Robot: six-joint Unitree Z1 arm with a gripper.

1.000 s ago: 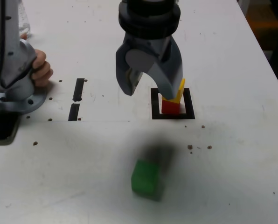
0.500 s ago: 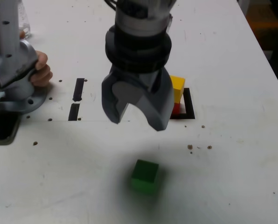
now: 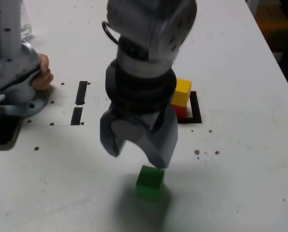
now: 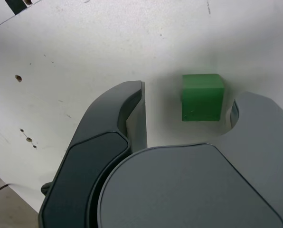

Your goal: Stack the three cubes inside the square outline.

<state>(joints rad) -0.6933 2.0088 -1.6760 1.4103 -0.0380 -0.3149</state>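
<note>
- Nearest me in the exterior view, the green cube (image 3: 150, 182) sits flat on the white table (image 3: 240, 183), alone and well apart from the other two cubes.
- My tool (image 3: 138, 155) hangs just above that cube, pointing down — its jaws stand apart with nothing between them. From the exterior view, the jaw on that view's right looks close over the cube's top edge; I cannot tell whether it touches.
- In the wrist view, the green cube (image 4: 202, 97) lies in the gap between the two jaws, nearer the lighter grey one, with bare table all round it.
- Farther back, the yellow cube (image 3: 180, 92) rests on the red cube (image 3: 180, 111), turned a little out of line with it. The arm hides part of the red one.
- That pair stands within the square outline (image 3: 197, 109) of black tape, of which I see only the side toward the exterior view's right and part of the near side.
- At a similar depth, toward the exterior view's left, two short black tape strips (image 3: 79, 102) lie end to end.
- Beyond them, a person's hand (image 3: 42, 72) rests against the arm's grey base (image 3: 13, 82).
</note>
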